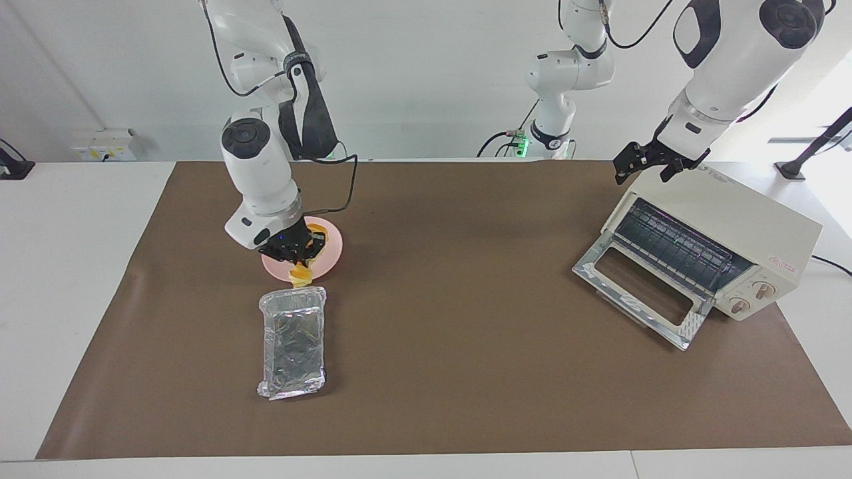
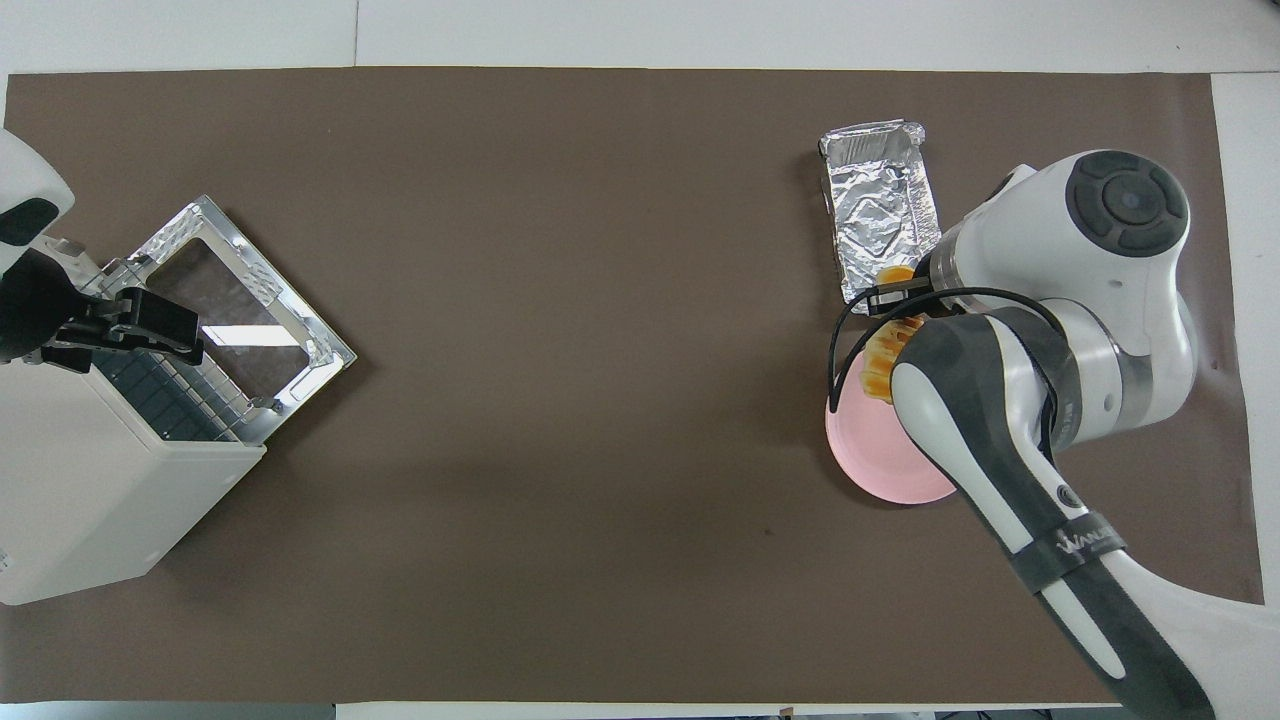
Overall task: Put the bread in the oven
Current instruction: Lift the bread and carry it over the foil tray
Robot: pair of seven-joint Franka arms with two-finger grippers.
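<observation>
The yellow-orange bread (image 1: 301, 273) is held up above the pink plate (image 1: 336, 247), one end sticking past the rim toward the foil tray. My right gripper (image 1: 296, 251) is raised above the plate with its fingers shut on the bread. In the overhead view the right arm covers most of the bread (image 2: 885, 355). The cream-white oven (image 1: 725, 226) stands at the left arm's end of the table, its glass door (image 1: 639, 293) dropped open and the wire rack showing. My left gripper (image 1: 642, 165) hovers open over the oven's top edge, holding nothing.
A crinkled silver foil tray (image 1: 293, 339) lies beside the plate, farther from the robots, on the brown mat (image 1: 466, 332). The oven's open door (image 2: 240, 310) juts out over the mat. A third arm stands idle at the back.
</observation>
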